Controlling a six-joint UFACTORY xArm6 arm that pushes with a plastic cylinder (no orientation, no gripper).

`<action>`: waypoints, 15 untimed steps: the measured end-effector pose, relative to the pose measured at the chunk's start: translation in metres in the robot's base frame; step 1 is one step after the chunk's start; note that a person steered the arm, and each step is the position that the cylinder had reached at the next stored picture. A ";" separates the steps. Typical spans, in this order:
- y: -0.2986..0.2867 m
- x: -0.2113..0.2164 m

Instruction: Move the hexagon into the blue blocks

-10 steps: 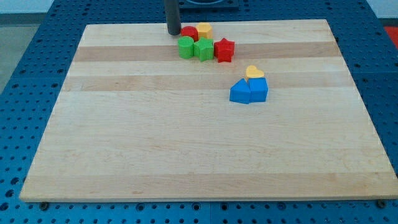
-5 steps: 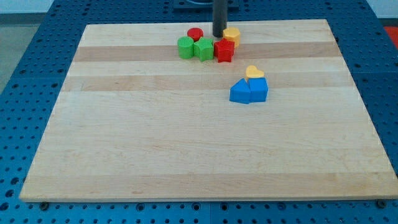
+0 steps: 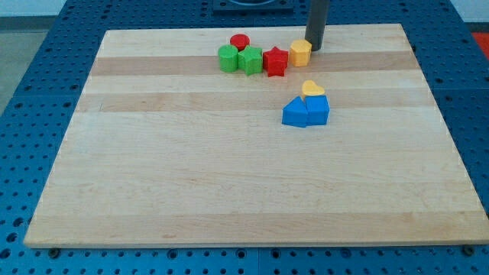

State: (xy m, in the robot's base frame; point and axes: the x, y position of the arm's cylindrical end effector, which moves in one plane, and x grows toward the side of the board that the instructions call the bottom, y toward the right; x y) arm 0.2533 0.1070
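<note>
A single camera view looks down at a slant on a pale wooden board (image 3: 229, 168), the surface, which lies on a blue perforated table (image 3: 30, 76).

The arm carries no gripper, so there is nothing to be open or closed; it ends in a dark straight rod, and my tip (image 3: 314, 47) rests on the board near its top edge, touching or just beside the upper right side of the yellow hexagon block (image 3: 300, 53). Little board remains between the yellow hexagon block and the top edge.

Placing the rest from that yellow hexagon block: just to its left, touching or nearly so, sits a red star-shaped block (image 3: 275, 61). Further left in the same row stand a green block with angled sides (image 3: 250, 59) and a green rounded block (image 3: 228, 58), close together. A small red cylinder block (image 3: 240, 42) stands behind that pair, nearer the top edge.

Below the hexagon and slightly to the right, with a strip of bare wood between, lies a yellow heart-shaped block (image 3: 310, 88). It touches the top of two blue blocks, a blue triangular-looking block (image 3: 294, 112) on the left and a blue cube-like block (image 3: 318, 110) on the right, pressed together.

The heart lies between the hexagon and the blue pair. Wide bare wood lies to the left, right and bottom of the blue pair.
</note>
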 end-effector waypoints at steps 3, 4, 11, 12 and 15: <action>-0.005 -0.032; -0.012 -0.025; -0.015 0.039; -0.019 0.052; -0.056 0.059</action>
State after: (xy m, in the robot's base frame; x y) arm 0.3123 0.0508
